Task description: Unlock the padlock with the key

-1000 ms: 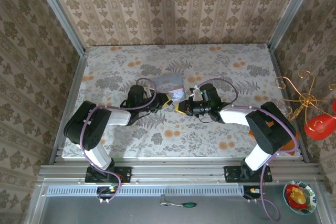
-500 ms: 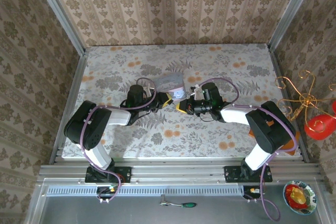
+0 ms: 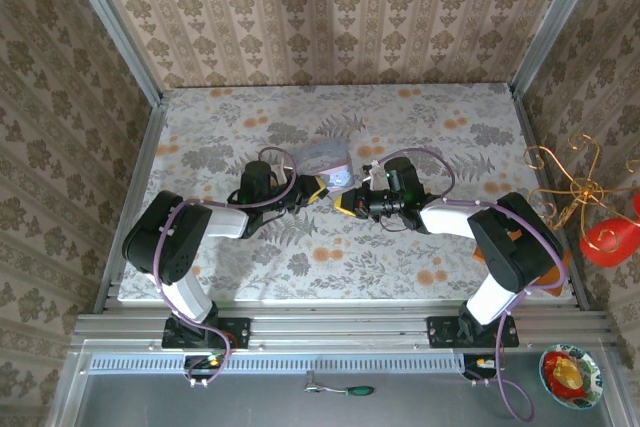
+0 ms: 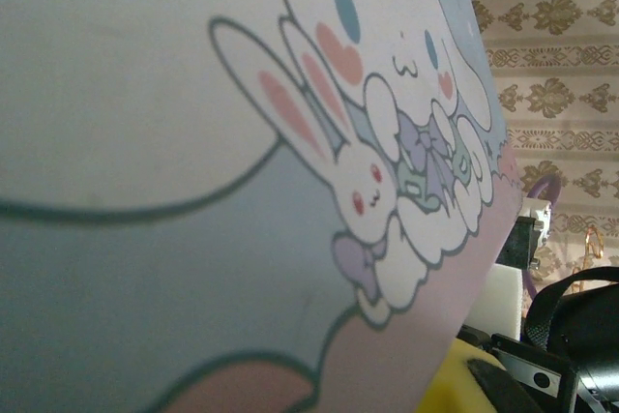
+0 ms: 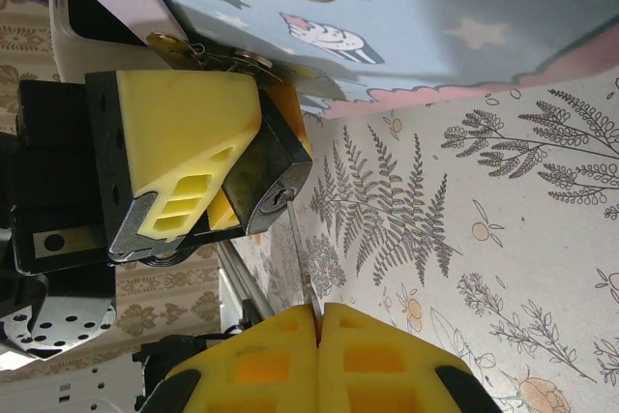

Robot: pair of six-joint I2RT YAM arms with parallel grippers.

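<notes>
The black padlock (image 5: pixel 276 166) is pinched between my left gripper's yellow fingers (image 5: pixel 179 137), its keyhole facing my right gripper. My right gripper (image 5: pixel 317 311) is shut on the key (image 5: pixel 297 244), a thin metal blade. The blade's tip touches the keyhole, and how deep it sits I cannot tell. In the top view the left gripper (image 3: pixel 320 190) and right gripper (image 3: pixel 345 205) meet tip to tip at the table's middle. The padlock and key are too small to make out there. The shackle is hidden behind the fingers.
The light blue cartoon tin (image 3: pixel 325 157) lies just behind both grippers and looms close in the left wrist view (image 4: pixel 193 142). A green-handled tool (image 3: pixel 358 390) lies in the front tray. A patterned bowl (image 3: pixel 570 372) and a red ornament (image 3: pixel 610 237) sit off the table's right side.
The right wrist has stayed in about the same place. Both grippers stay tip to tip with the same holds.
</notes>
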